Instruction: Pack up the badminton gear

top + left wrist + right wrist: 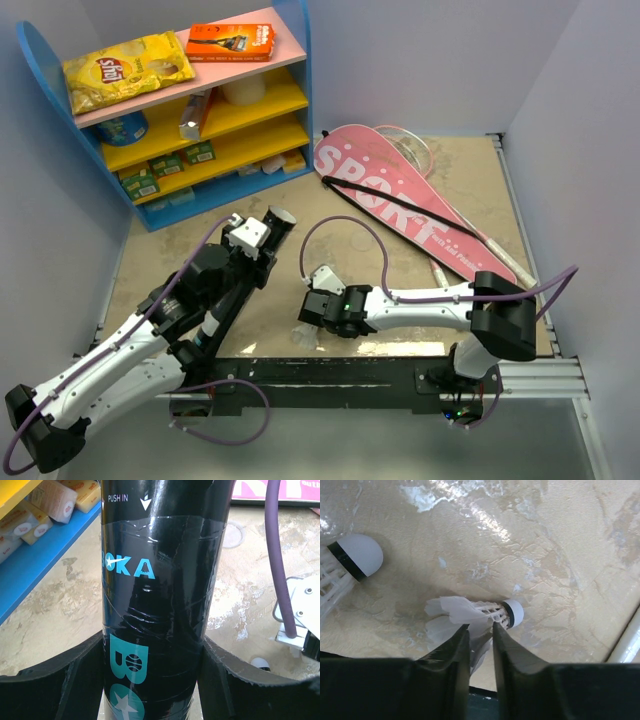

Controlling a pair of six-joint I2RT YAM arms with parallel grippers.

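My left gripper [152, 680] is shut on the long black tube [160, 580], which has teal lettering and runs up between both fingers. In the top view the tube [278, 225] lies slanted at centre left in the left gripper [252, 262]. My right gripper [481, 630] is closing on the feathers of a white shuttlecock [485, 614] lying on the table. A second shuttlecock [347, 560] lies to its left. The right gripper [312, 312] is near the table's front edge. The pink "SPORT" cover [400, 200] lies at the back right over the pale-shafted racket [492, 245].
A blue shelf unit [190, 120] stands at the back left, with a yellow chip bag [125, 70] and an orange box [230, 42] on top. The right arm's purple cable [277, 560] hangs close to the tube. A black rail [330, 370] runs along the front edge.
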